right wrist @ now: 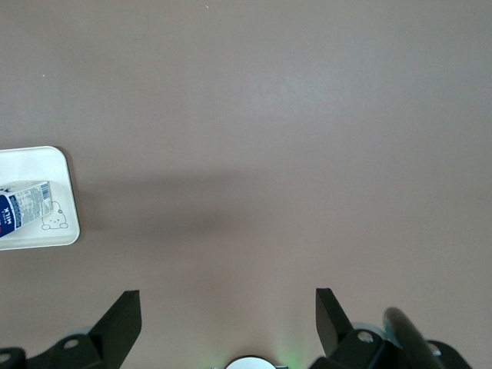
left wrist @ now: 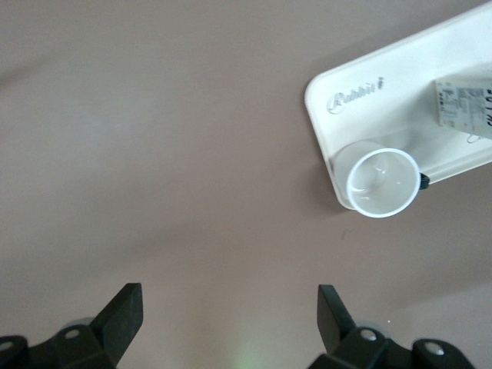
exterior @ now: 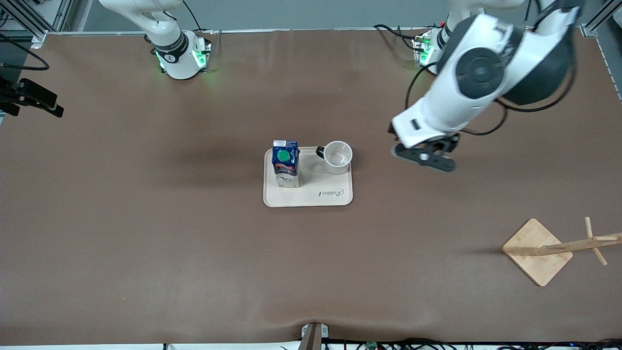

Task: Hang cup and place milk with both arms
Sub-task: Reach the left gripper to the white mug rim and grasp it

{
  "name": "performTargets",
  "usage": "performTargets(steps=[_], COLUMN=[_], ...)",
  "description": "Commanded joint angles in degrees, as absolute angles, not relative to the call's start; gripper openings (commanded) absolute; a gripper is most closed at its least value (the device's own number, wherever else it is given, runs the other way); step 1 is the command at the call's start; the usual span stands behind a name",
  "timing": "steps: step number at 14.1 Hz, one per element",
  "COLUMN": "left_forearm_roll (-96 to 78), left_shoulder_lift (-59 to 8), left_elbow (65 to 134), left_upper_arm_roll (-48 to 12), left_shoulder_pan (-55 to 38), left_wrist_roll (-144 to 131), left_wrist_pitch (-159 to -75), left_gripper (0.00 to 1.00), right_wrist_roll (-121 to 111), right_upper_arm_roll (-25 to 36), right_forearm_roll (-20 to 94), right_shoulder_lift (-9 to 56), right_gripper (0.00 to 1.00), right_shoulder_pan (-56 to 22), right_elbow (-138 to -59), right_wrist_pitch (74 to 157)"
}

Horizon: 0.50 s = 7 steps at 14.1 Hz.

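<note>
The white cup [exterior: 338, 156] stands upright on a cream tray [exterior: 320, 195], its black handle turned toward the milk [exterior: 285, 163]. The milk is a dark-blue carton with a green cap, standing on the same tray beside the cup. My left gripper [exterior: 425, 158] hangs open above bare table, beside the tray toward the left arm's end. In the left wrist view its gripper [left wrist: 231, 301] is empty, with the cup [left wrist: 382, 183], tray [left wrist: 361, 100] and milk [left wrist: 465, 108] showing. My right gripper [right wrist: 229, 304] is open and empty over bare table, with the milk [right wrist: 23, 207] and tray [right wrist: 68, 192] at the frame's edge.
A wooden rack [exterior: 537, 250] with pegs on a square base stands nearer to the front camera, toward the left arm's end. My black right gripper juts in at the table's edge on the right arm's end. Brown tabletop surrounds the tray.
</note>
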<state>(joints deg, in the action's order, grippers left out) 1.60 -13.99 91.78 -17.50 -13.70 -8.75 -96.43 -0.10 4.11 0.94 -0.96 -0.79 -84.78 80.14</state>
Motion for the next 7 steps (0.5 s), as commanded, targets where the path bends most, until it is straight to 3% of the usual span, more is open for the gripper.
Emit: performTargets(steps=[1, 7], left_forearm_roll=[2.11, 15.44], left_shoulder_lift=[-14.14, -25.64], left_elbow=[99.03, 97.57], left_upper_arm_roll=[-17.92, -18.11], left_shoulder_pan=[-16.16, -26.88], left_wrist_roll=[-7.48, -7.12], left_wrist_pitch=[-104.3, -115.91], left_gripper=[1.0, 1.0], right_wrist_roll=[-0.7, -0.7], right_upper_arm_roll=[3.25, 3.25], right_forearm_roll=[1.41, 1.41], right_shoulder_lift=[-1.41, -1.41], right_gripper=[1.0, 1.0], right_shoulder_pan=[0.53, 0.44], right_elbow=[-84.81, -84.81], right_wrist_pitch=[79.8, 79.72])
